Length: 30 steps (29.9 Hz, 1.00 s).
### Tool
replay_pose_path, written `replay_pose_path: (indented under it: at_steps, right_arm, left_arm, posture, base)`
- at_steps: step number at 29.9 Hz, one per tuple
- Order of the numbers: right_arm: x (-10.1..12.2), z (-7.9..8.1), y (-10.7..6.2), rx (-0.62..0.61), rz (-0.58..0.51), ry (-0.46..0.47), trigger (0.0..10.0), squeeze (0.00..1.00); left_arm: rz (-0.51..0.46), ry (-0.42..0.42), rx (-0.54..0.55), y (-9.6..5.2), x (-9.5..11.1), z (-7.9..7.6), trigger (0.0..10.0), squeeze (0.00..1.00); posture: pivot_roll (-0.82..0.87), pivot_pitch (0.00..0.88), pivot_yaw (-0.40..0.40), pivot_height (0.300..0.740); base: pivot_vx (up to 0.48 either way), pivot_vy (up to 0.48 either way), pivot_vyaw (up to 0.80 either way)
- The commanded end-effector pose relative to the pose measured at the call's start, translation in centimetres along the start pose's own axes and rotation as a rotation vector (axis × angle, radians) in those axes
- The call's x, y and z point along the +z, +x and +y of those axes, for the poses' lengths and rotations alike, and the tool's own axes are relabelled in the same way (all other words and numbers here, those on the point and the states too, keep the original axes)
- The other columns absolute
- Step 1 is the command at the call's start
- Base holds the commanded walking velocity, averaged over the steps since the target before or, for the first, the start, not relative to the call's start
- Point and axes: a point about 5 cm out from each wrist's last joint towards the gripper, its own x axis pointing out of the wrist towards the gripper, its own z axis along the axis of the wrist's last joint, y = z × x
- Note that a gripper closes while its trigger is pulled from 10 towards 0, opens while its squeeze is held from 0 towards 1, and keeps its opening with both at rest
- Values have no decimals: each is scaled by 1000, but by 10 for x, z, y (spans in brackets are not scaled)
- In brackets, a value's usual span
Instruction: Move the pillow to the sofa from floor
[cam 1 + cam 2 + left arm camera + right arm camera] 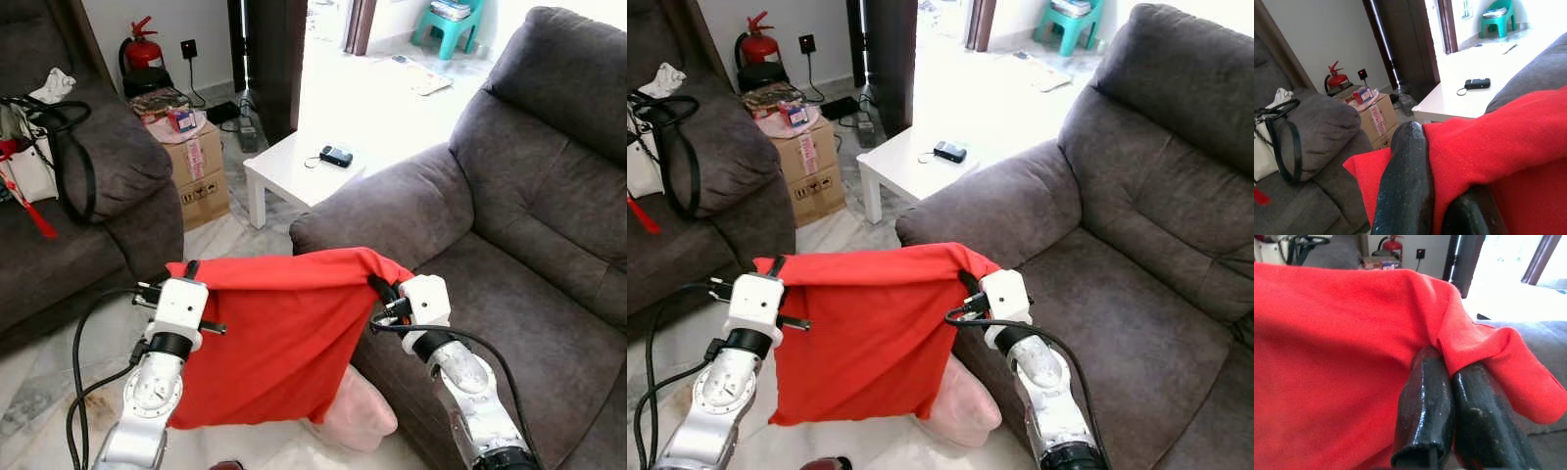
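In the lower middle of the head views, a red cloth hangs in the air as a slack sheet, held by its two top corners between the robot's arms. The left gripper is clenched on the upper left corner; in the left wrist view its black fingers pinch a fold of the red fabric. The right gripper is clamped on the upper right corner, and the right wrist view shows its two fingers pressed together with cloth bunched between them. The cloth's right edge hangs just in front of the armrest of the grey sofa that takes up the right half of the frame, and its lower edge falls in front of a pink cushion lying on the tiled floor at the bottom centre, beside the sofa's base. Above the cloth, at the centre of the frame, stands a small white table with a dark device on it. A cardboard box sits to its left, a red fire extinguisher at the upper left, and a second grey sofa carrying a bag with a black strap fills the left edge.
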Motion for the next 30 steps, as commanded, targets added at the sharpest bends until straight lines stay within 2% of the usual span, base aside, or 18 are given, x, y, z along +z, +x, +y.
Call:
replay_pose_path:
  at_steps: [1,3,6,12,20,23,27,30]
  right_arm:
    - [12,-9,-1,-67,-84,12,10000,0]
    - [14,-5,-1,-79,-102,19,10000,0]
    - [11,-3,-2,-106,-100,8,10000,0]
    - [12,-10,-8,-242,-122,44,10000,0]
    - [12,-19,-17,-390,-135,95,10000,0]
    - [10,-23,-21,-416,-124,90,10000,0]
    - [6,-29,-29,-465,-109,103,10000,0]
    - [6,-28,-30,-458,-103,108,10000,0]
  left_arm:
    - [-58,10,-6,2,13,-5,10000,0]
    - [-56,37,-14,2,12,-8,10000,0]
    - [-36,12,39,3,11,-5,10000,0]
    - [-24,13,47,6,10,-5,10000,0]
    - [-4,-33,130,8,9,9,10000,0]
    - [6,-59,148,7,8,12,10000,0]
    - [9,-55,145,5,8,14,10000,0]
    - [19,-47,136,7,6,14,10000,0]
  posture:
    - [188,74,-76,740]
    - [186,67,-70,740]
    - [178,52,-66,740]
    - [169,24,-57,740]
    - [161,15,-39,740]
    - [157,28,-31,740]
    - [154,35,-29,740]
    - [149,35,-31,740]
  base:
    - [0,0,0]
    - [0,0,0]
    - [0,0,0]
    - [0,0,0]
    - [0,0,0]
    - [0,0,0]
    - [0,0,0]
    - [0,0,0]
